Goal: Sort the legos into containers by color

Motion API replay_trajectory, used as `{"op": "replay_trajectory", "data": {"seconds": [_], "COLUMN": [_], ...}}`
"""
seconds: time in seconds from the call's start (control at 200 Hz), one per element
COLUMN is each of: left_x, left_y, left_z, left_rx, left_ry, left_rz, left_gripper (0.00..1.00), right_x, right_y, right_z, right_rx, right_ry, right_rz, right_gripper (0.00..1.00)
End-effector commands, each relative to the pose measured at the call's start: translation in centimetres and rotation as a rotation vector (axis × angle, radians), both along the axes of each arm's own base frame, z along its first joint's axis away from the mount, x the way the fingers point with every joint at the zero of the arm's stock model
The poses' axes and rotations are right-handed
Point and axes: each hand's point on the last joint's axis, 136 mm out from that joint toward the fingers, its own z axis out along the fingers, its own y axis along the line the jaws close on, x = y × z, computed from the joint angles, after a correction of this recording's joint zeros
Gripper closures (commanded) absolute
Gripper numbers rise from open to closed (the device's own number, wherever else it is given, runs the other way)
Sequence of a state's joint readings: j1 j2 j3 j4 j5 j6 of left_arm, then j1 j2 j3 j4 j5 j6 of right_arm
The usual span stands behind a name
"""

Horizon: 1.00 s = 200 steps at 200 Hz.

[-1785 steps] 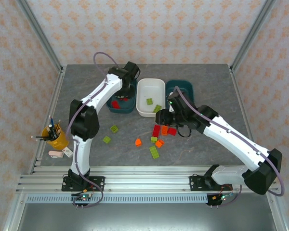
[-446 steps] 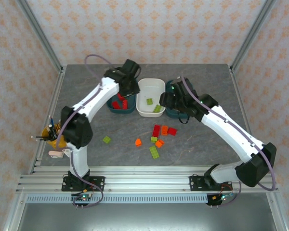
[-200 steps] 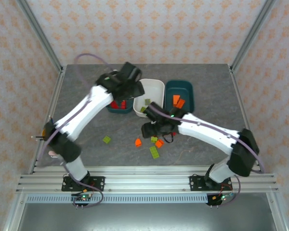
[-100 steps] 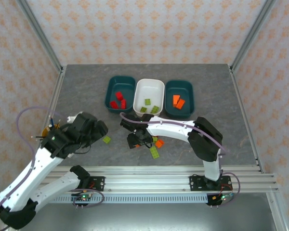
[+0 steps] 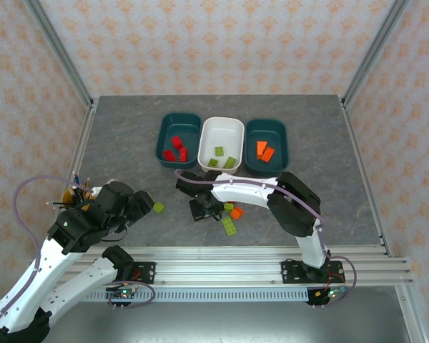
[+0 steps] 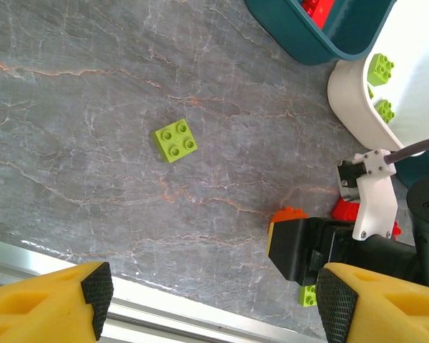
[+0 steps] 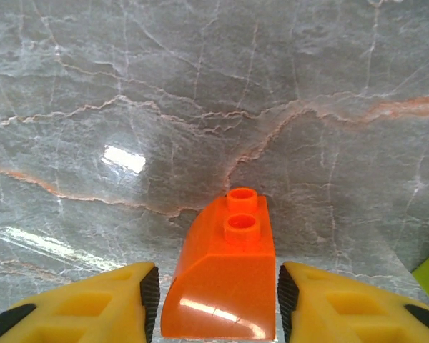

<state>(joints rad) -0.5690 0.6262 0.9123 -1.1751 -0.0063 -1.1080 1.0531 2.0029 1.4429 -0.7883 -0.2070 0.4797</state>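
My right gripper (image 5: pixel 202 209) is low over the table, open, its yellow fingers (image 7: pixel 146 300) straddling an orange sloped brick (image 7: pixel 225 286) with a thin gap on each side. My left gripper (image 5: pixel 144 202) hangs open and empty at the near left, just left of a light green brick (image 5: pixel 158 207), the square one (image 6: pixel 176 140). More loose legos lie right of the right gripper: an orange brick (image 5: pixel 237 212) and a green brick (image 5: pixel 229 226). At the back, the left teal tub (image 5: pixel 164 139) holds red bricks, the white tub (image 5: pixel 234 128) green ones and the right teal tub (image 5: pixel 280 146) orange ones.
The yellow pen cup (image 5: pixel 77 193) stands at the left edge, partly behind my left arm. In the left wrist view the right gripper's black body (image 6: pixel 322 250) covers part of the brick cluster, with a red brick (image 6: pixel 343 209) beside it. The aluminium rail (image 5: pixel 214 268) runs along the near edge.
The left arm has pulled back from the tubs to the near left. The right arm has come down from the tubs and set its open fingers around the orange sloped brick.
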Motion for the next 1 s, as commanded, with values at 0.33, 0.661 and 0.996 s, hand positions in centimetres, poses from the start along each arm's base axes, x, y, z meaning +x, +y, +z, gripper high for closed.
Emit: {"op": "replay_trajectory", "data": {"seconds": [0.33,0.661,0.996], "left_x": [-0.4,0.1,6.5], "left_y": [-0.2,-1.6,-8.7], "left_z": [-1.4,-1.5,3.4], "left_rx": [-0.026,-0.072,-0.171], "left_ry": [0.028,0.015,-0.097], "left_rz": [0.014,-0.031,-0.220], "left_gripper": [0.23,0.22,0.22], "right_x": [0.5,1.8,10.0], "right_y": [0.2,0.1,-10.1], "right_z": [-0.8,3.1,13.8], "right_rx": [-0.016,0.019,0.038], "right_ry": [-0.010,-0.099,-0.295], "right_rz": [-0.013,-0.031,-0.274], "right_gripper": [0.65,0.72,0.73]}}
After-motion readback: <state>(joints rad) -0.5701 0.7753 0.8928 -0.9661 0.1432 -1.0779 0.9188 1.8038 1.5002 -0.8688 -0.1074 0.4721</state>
